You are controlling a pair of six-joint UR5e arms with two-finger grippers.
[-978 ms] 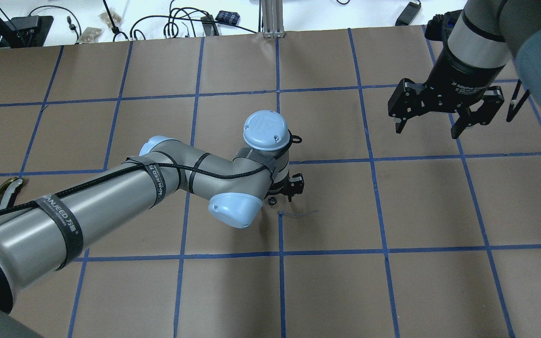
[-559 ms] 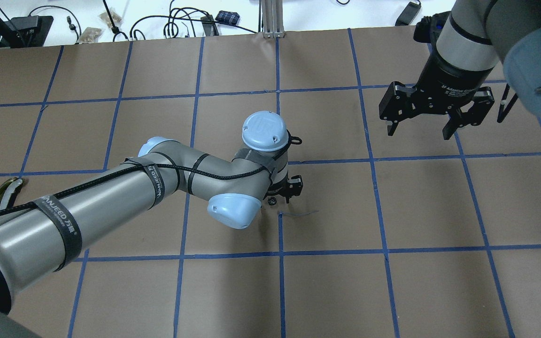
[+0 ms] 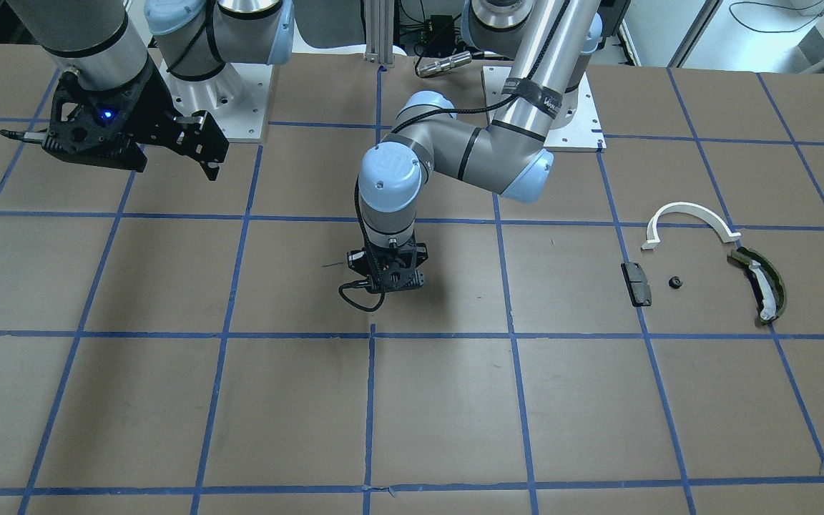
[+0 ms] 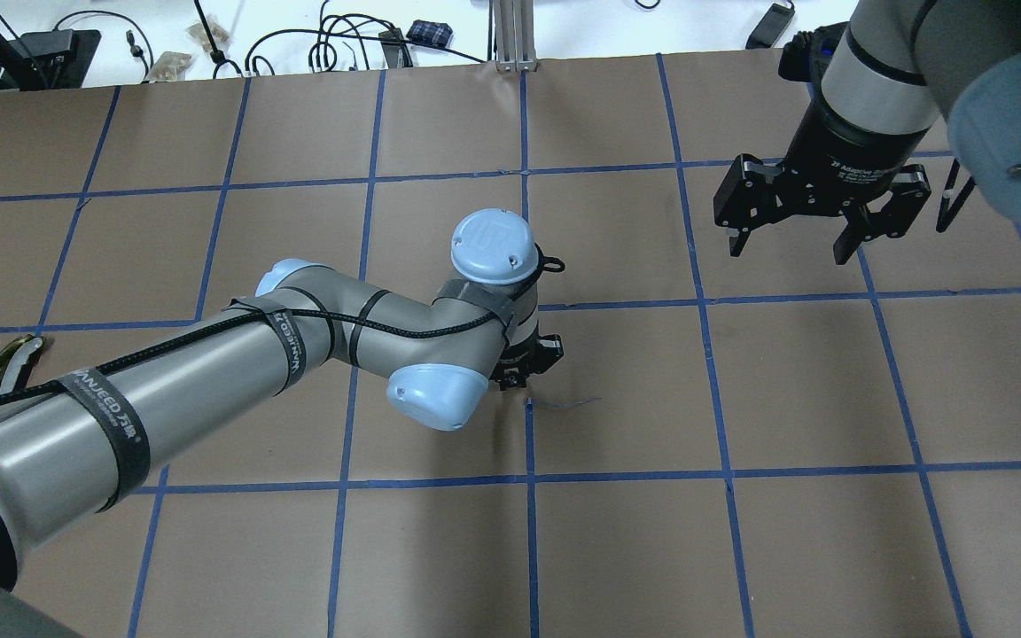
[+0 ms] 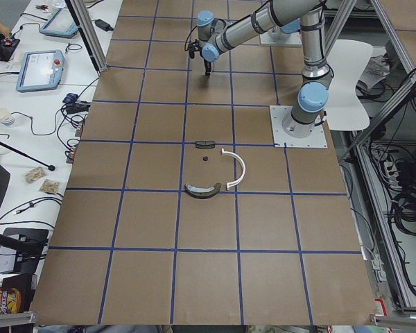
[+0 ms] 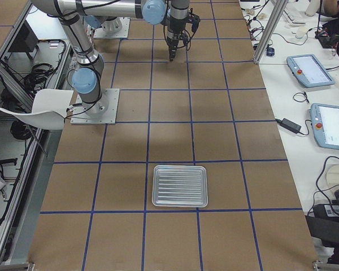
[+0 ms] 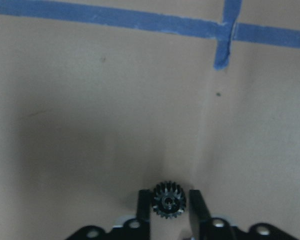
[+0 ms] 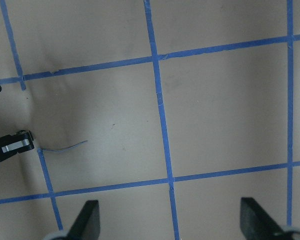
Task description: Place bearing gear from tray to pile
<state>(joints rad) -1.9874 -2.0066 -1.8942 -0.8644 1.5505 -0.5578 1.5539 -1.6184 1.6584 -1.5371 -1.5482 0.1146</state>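
Observation:
My left gripper (image 7: 169, 202) is closing on the small black bearing gear (image 7: 169, 200), low over the brown table near its middle (image 3: 385, 288) (image 4: 521, 378). The arm hides the gear in the overhead view. The pile lies far to my left: a white arc (image 3: 687, 211), a dark block (image 3: 636, 283), an olive curved piece (image 3: 759, 286) and a small black part (image 3: 675, 282). The silver tray (image 6: 179, 186) lies empty at the table's right end. My right gripper (image 4: 785, 251) hangs open and empty above the table's far right.
A loose curl of blue tape (image 4: 564, 404) sticks up just right of my left gripper. Blue tape lines grid the brown paper. Cables and devices lie beyond the table's far edge (image 4: 342, 44).
My left gripper has shifted slightly left, and the gear that showed at its fingertips is now hidden by the arm. My right gripper moved a little left, then held still.

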